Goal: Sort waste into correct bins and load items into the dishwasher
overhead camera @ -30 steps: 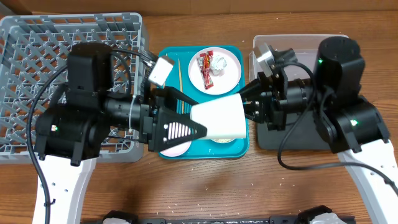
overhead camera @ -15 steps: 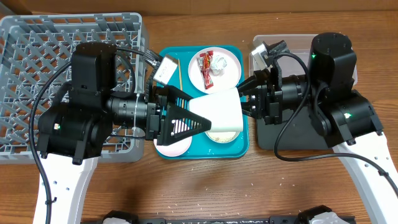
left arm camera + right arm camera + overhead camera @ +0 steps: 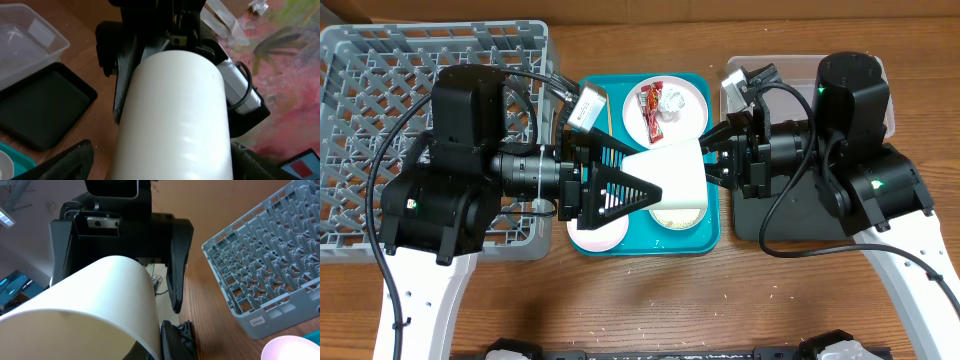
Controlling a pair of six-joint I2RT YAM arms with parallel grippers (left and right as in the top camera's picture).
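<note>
Both arms reach level toward each other, left gripper (image 3: pixel 638 190) and right gripper (image 3: pixel 720 162) meeting at the cup (image 3: pixel 678 178) above the tray (image 3: pixel 712 238). Left fingers (image 3: pixel 75 160) straddle it, but I cannot tell whether either gripper pinches. Rack (image 3: pixel 380 80) flanks left, tub (image 3: pixel 800 65) right.

A: We've got the cup (image 3: pixel 672 180) as plain white, no print. Rack (image 3: pixel 380 90) grey w/ lattice grid.
B: Agreed. We see the teal tray (image 3: pixel 712 235), plate (image 3: pixel 694 110) pale pink-white, wrapper (image 3: pixel 651 108) red & white, tissue (image 3: pixel 672 101) white.
A: We note the tub (image 3: pixel 25 40) clear, black tray (image 3: pixel 45 107) solid black.
B: Bowl (image 3: pixel 600 235) white. Table (image 3: pixel 720 310) brown wood grain.
</note>
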